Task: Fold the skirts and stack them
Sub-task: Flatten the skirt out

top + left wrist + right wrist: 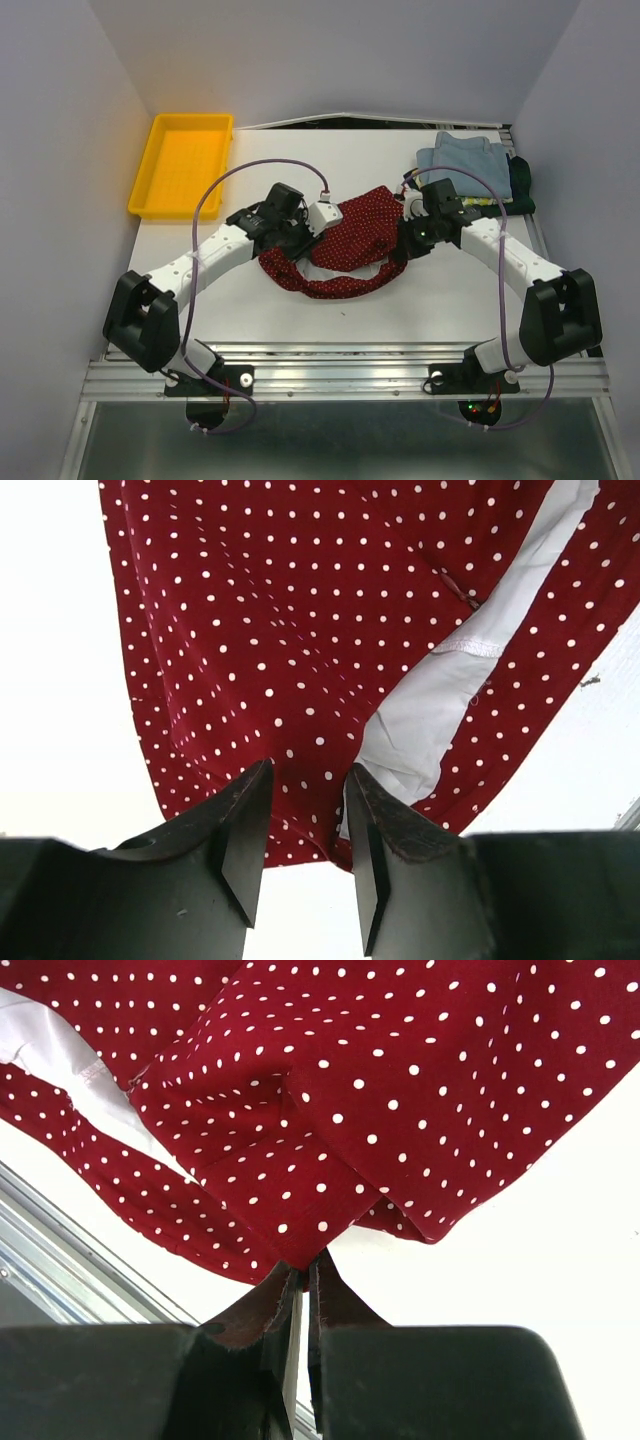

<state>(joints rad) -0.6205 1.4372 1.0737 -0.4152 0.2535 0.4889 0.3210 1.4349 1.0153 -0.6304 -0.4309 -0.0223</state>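
Clamping the skirt [355,240] at its right end is the right gripper [303,1265]; left gripper [310,775] gapes, cloth just ahead

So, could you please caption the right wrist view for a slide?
Right gripper pinching an edge of the red skirt over the table.

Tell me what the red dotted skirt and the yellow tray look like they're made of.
The red dotted skirt: thin woven cloth, perhaps cotton or synthetic; matte, it drapes and creases softly, with a stitched white lining. The yellow tray: likely moulded plastic; smooth, even colour, rigid raised rim.
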